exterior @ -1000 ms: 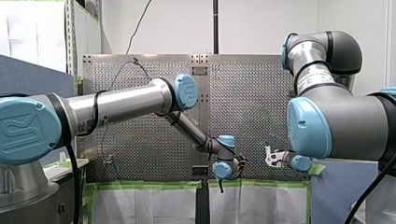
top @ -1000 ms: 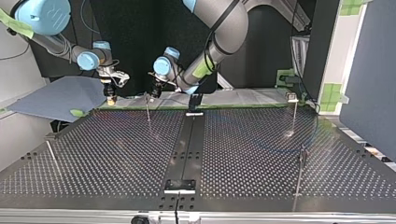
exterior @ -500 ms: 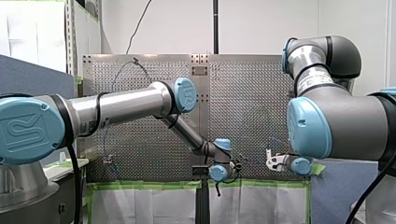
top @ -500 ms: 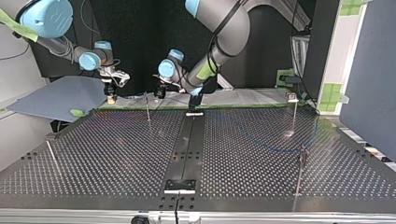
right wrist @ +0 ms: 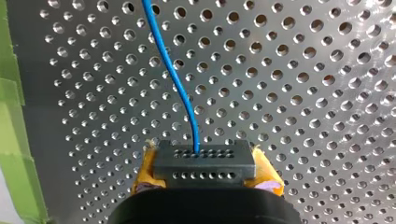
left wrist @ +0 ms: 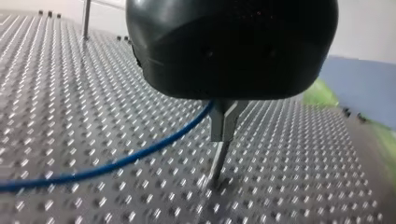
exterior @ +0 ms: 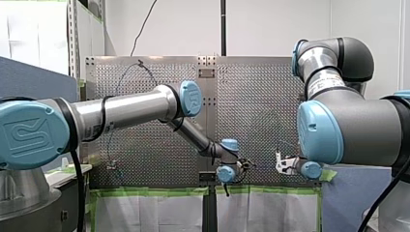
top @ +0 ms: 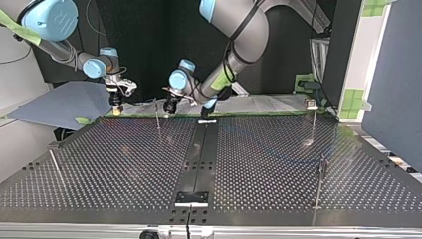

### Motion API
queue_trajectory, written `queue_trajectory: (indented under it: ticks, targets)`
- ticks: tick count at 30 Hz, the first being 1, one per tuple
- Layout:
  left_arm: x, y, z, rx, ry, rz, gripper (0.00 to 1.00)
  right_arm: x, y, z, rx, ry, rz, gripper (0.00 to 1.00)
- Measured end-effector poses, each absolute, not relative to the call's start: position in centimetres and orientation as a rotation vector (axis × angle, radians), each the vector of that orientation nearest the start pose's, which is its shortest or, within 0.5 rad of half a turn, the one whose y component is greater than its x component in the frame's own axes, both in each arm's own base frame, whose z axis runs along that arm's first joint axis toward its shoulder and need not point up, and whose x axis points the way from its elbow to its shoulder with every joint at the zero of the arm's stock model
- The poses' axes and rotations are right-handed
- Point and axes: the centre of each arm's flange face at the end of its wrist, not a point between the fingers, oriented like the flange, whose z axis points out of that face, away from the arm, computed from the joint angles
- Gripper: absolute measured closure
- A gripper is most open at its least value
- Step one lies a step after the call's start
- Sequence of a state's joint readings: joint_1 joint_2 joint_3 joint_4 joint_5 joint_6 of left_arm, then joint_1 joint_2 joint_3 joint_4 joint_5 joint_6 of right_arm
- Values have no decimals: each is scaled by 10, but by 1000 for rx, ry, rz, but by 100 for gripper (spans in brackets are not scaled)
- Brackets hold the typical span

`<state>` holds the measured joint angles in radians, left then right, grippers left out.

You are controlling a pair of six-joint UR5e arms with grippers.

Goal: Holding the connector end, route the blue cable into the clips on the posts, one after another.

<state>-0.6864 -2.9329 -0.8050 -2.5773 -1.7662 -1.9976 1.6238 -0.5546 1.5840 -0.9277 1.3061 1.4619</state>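
Observation:
In the right wrist view my right gripper [right wrist: 205, 179] is shut on a black connector block [right wrist: 204, 163], its yellow pads [right wrist: 144, 175] on both sides. The blue cable [right wrist: 175, 79] leaves the block and runs away over the perforated plate. In the left wrist view my left gripper [left wrist: 226, 126] is above a grey metal clip, and the blue cable [left wrist: 116, 161] runs up to the clip. A thin post [left wrist: 217, 163] stands right under the clip. In the top view my left gripper [top: 170, 105] hangs beside that post [top: 157, 114], and my right gripper [top: 116, 107] is at the far left edge.
More posts stand on the perforated table [top: 249, 164]: one at the top view's far right [top: 314, 119], one with a dark clip nearer the camera [top: 321, 181], and a leaning one at the left [top: 54, 167]. Green tape [right wrist: 11, 116] lines the plate's edge. A black rail [top: 199, 154] runs down the middle.
My left gripper has risen a little and shifted slightly toward the top view's right, ending beside the post. My right gripper has stayed almost still.

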Motion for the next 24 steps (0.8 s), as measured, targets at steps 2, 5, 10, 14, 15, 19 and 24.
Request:
queue_trajectory:
  ticks: [2,5,10,14,15,19,24]
  targets:
    - [579,-612,-72,49,1650,-693,100,193,-641,-58,1548,-1026,1325,100]
    - [585,-606,-71,40,1656,-681,100,193,-645,-56,1539,-1022,1326,100]
    - [590,-601,-72,35,1663,-671,100,192,-653,-51,1523,-1017,1324,100]
    - [591,-599,-72,36,1664,-670,100,192,-657,-49,1513,-1015,1322,100]
    - [592,-599,-72,37,1664,-671,100,193,-658,-48,1512,-1014,1322,100]
    - [592,-599,-72,41,1665,-674,100,193,-659,-47,1510,-1013,1322,100]
    - [590,-600,-72,50,1673,-677,100,194,-659,-47,1511,-1012,1323,100]
